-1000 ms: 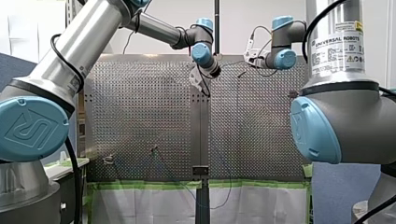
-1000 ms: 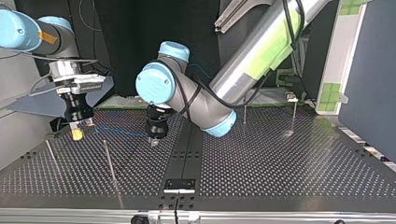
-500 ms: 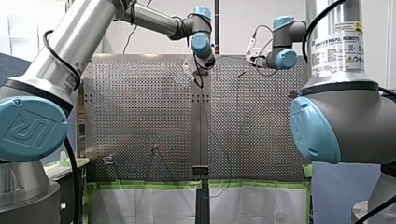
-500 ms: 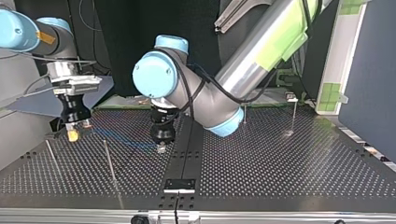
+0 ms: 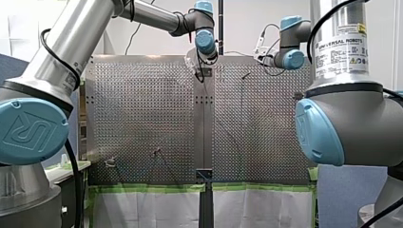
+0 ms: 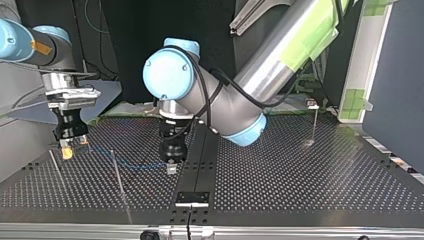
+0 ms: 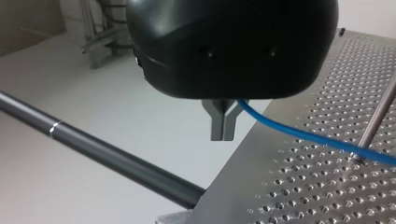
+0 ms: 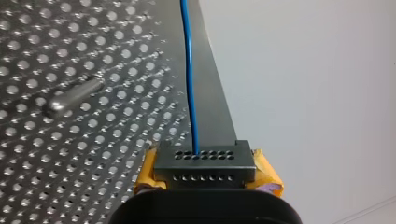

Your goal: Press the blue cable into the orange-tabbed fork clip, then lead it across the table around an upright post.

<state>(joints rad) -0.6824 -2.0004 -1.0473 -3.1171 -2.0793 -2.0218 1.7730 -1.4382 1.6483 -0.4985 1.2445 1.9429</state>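
The blue cable (image 6: pixel 100 150) runs low over the perforated table (image 6: pixel 300 185) between my two grippers. My left gripper (image 6: pixel 171 167), black with thin metal fingers (image 7: pixel 223 126), is shut on the cable near the table's middle strip. In the left wrist view the cable (image 7: pixel 303 135) leads away from the fingertips and passes the foot of an upright post (image 7: pixel 378 112). My right gripper (image 6: pixel 67 151), with yellow pads (image 8: pixel 149 172), holds a grey block, from which the cable (image 8: pixel 189 70) runs, at the top view's left. I cannot make out an orange-tabbed clip.
Thin upright posts stand at the top view's left (image 6: pixel 117 175) (image 6: pixel 55 167) and far right (image 6: pixel 315 125). A black plate (image 6: pixel 192 197) sits at the near edge. Two small fixtures (image 5: pixel 110 162) (image 5: pixel 157 152) stand at the front view's lower left. Another post (image 8: pixel 74 95) lies beside my right gripper.
My left gripper has carried the cable toward the top view's near edge. My right gripper has shifted left and slightly nearer in the top view, still holding the grey block.
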